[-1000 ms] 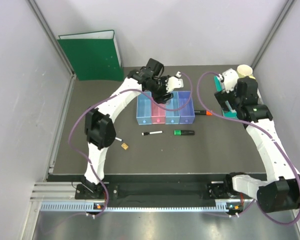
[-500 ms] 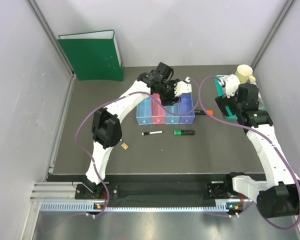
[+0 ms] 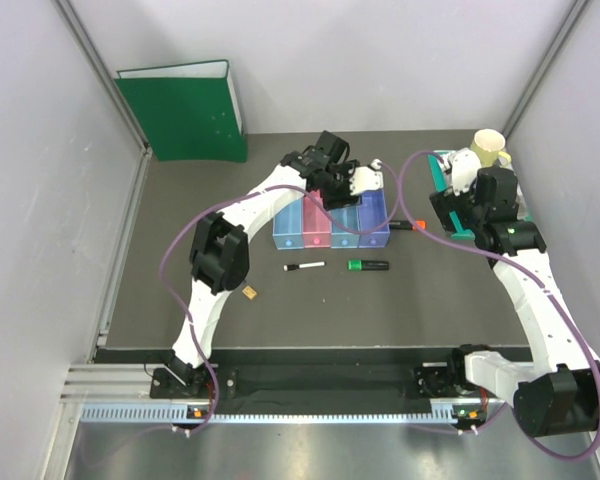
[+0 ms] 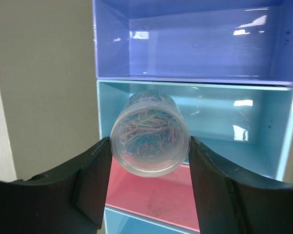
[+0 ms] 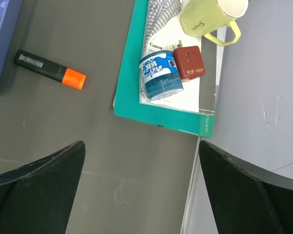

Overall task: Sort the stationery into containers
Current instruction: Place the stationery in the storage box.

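Jar of paperclips [image 4: 150, 139], clamped in the left end effector [image 4: 150, 156] above the bins [image 4: 210, 53], shows only from the wrist; the right end effector [image 5: 141, 146] gapes wide beside an orange-capped highlighter [image 5: 49, 69].

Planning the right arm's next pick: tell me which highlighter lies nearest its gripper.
The orange-capped highlighter, just right of the purple bin; the green-capped highlighter lies in front of the bins, farther from the right gripper.

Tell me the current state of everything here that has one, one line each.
left pincer, shut on the paper clip jar
paper clip jar, gripped, not yet dropped
right pincer, open, empty
purple bin, empty
orange-capped highlighter, capped, lying flat
green-capped highlighter, capped, lying flat
black-capped pen, capped, lying flat
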Robot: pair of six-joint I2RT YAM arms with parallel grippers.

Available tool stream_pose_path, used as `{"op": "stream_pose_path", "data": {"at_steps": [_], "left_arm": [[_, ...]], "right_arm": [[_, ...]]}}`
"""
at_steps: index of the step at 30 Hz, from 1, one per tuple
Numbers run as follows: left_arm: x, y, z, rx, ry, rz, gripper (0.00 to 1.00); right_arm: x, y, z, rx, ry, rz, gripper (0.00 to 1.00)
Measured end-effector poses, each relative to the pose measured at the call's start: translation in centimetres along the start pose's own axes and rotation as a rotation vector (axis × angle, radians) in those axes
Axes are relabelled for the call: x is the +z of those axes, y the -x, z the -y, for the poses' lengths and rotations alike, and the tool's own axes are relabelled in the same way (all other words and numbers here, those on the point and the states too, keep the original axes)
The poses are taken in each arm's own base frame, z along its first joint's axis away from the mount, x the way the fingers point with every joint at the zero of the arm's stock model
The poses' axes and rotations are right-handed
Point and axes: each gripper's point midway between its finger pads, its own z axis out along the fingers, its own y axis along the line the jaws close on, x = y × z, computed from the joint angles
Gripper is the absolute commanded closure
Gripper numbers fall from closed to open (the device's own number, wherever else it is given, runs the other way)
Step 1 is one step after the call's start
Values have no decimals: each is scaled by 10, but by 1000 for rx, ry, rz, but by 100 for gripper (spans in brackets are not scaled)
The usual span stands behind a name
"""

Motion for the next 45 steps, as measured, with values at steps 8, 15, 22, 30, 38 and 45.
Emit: {"op": "stream_pose_path", "data": {"at_steps": [8, 15, 22, 30, 38, 45], "left_arm": [[14, -10, -5, 8, 28, -26, 70], [30, -24, 1, 11, 22, -54, 35], [35, -29, -2, 22, 54, -67, 19], [39, -29, -12, 28, 105, -58, 18], [11, -19, -11, -15, 127, -48, 17], [-103, 22, -5, -73, 232, 65, 17]], "right_arm": [[0, 1, -2, 10, 9, 4, 0], [0, 2, -4, 11, 20, 10, 1], [0, 0, -7, 13, 30, 11, 0], [-3, 1, -7, 20, 30, 22, 1], [-4, -6, -15, -3, 66, 22, 0], [4, -24, -29, -60, 135, -29, 0]]}}
